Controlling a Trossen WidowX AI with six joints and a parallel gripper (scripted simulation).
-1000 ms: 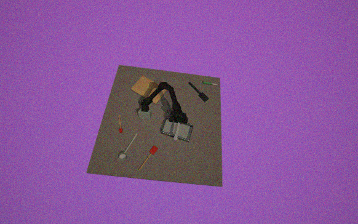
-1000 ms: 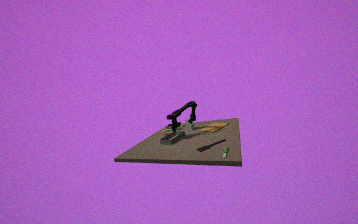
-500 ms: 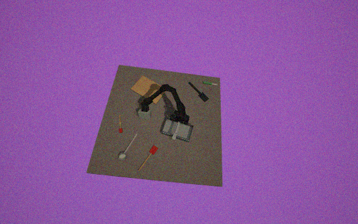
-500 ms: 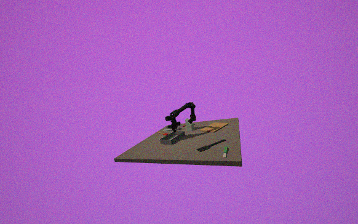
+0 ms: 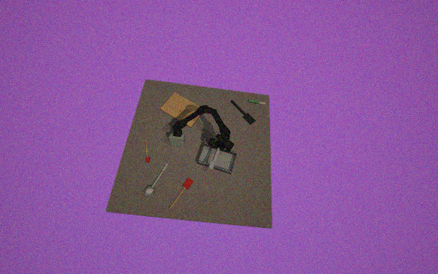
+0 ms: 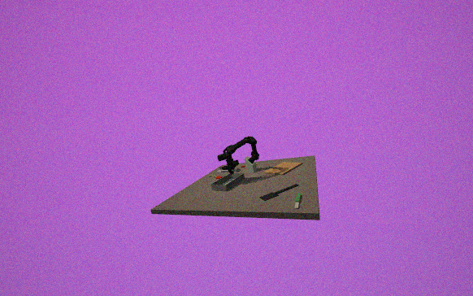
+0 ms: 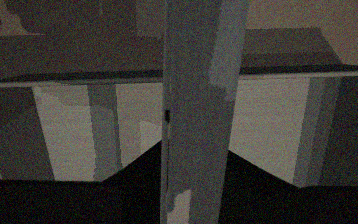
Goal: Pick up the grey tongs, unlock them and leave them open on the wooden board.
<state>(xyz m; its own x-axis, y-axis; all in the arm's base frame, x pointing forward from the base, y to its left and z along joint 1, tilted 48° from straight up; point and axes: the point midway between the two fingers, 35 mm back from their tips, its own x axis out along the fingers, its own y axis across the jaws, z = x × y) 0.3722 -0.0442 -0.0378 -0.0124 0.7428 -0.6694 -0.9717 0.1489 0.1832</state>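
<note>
Your gripper (image 5: 217,148) is pinching the grey tongs (image 7: 197,125) — they lie across the roasting tin (image 5: 226,162), wooden board (image 5: 177,106) well apart.

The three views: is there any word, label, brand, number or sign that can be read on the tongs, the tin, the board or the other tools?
None: no text, number or sign can be read in any view.
Grey tongs, held in the shut gripper: plain grey up close.
Roasting tin, wooden board: plain surfaces.
Red spatula, black spatula, green tool: too small and grainy to show any marking.
</note>
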